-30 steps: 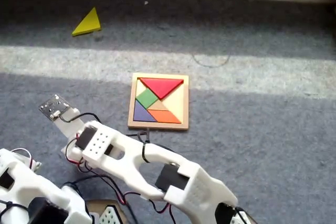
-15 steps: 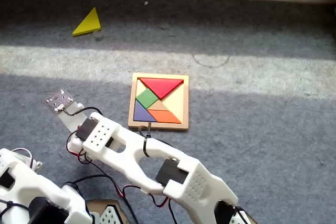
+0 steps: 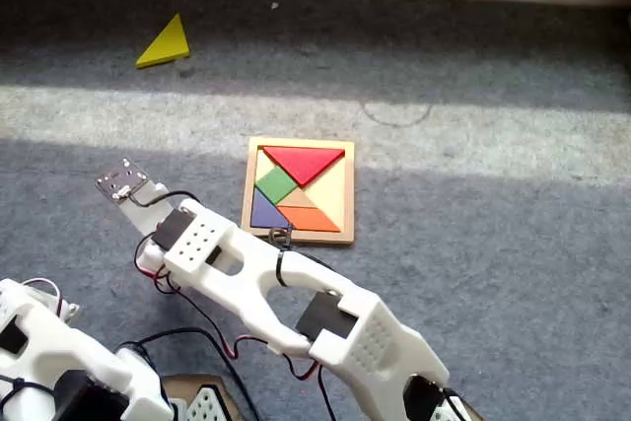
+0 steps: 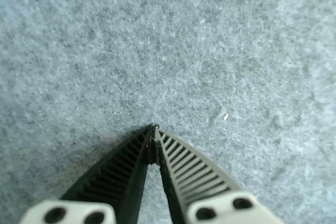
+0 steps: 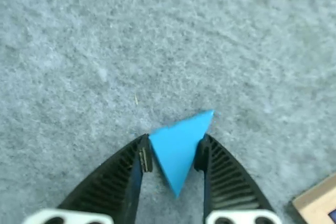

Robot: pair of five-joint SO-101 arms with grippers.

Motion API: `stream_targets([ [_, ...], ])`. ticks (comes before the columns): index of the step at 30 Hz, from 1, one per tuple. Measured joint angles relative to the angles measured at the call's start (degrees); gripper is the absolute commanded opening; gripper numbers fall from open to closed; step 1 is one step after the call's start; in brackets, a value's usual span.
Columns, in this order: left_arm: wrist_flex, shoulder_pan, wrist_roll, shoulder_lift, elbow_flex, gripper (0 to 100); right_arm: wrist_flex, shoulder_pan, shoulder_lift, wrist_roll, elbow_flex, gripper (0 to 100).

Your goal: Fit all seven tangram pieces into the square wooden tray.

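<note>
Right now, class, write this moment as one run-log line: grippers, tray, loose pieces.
right gripper: shut on blue triangle | left gripper: shut, empty | tray: partly filled | yellow triangle: on carpet, outside tray

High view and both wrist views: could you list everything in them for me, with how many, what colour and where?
Wooden tray: one, pale wood, mid-carpet.
Red triangle: one, red, tray's far part.
Green square: one, green, in the tray, left side in the high view.
Purple triangle: one, purple, tray's near left corner.
Orange parallelogram: one, orange, tray's near edge.
Yellow triangle: one, yellow, loose on the carpet, far left.
Blue triangle: one, blue, in the right claw.
Carpet: one, grey, under everything.
Right claw: one, black, shut on the blue triangle.
Left claw: one, black, shut, empty, over carpet.
</note>
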Motion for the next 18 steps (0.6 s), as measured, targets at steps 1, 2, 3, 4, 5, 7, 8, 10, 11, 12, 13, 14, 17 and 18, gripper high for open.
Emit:
stream_targets([
  [1, 0.0, 0.0, 0.0, 0.0, 0.0, 1, 1.1, 0.4, 0.0, 0.2, -0.2, 8.7],
  [2, 0.0, 0.0, 0.0, 0.0, 0.0, 1, 2.5, 0.6, 0.0, 0.5, -0.4, 8.7],
  [3, 0.0, 0.0, 0.0, 0.0, 0.0, 1, 3.5, 1.0, 0.0, 1.1, -0.8, 8.7],
  [4, 0.0, 0.0, 0.0, 0.0, 0.0, 1, 4.6, 1.2, 0.0, 1.6, -1.2, 8.7],
  [5, 0.0, 0.0, 0.0, 0.0, 0.0, 1, 5.5, 1.5, 0.0, 1.9, -1.8, 8.7],
  [7, 0.0, 0.0, 0.0, 0.0, 0.0, 1, 7.1, 1.9, 0.0, 2.5, -2.4, 8.7],
  [8, 0.0, 0.2, 0.0, 0.0, 0.0, 1, 8.1, 2.1, -0.4, 3.0, -2.5, 8.7],
  [10, 0.0, 1.6, 0.0, -1.0, 0.0, 1, 10.0, 2.5, -1.8, 3.4, -2.4, 8.7],
  [11, 0.0, 2.4, 0.0, -1.7, 0.0, 1, 10.5, 2.5, -2.8, 3.7, -2.4, 8.7],
  [12, 0.0, 3.3, 0.0, -3.1, 0.3, 1, 11.4, 2.8, -4.1, 4.1, -2.4, 8.7],
  [13, 0.1, 4.0, 0.0, -4.7, 0.4, 1, 12.2, 3.2, -5.5, 4.6, -2.4, 8.7],
  [14, 0.1, 4.8, 0.0, -6.6, 0.4, 1, 12.7, 3.6, -6.9, 5.0, -2.4, 8.7],
  [17, 1.1, 6.4, 0.0, -14.0, 0.9, 1, 13.9, 5.9, -10.2, 5.5, -2.4, 8.7],
  [18, 1.7, 7.3, 0.2, -16.8, 1.6, 1, 14.2, 6.8, -11.2, 5.5, -2.4, 8.7],
])
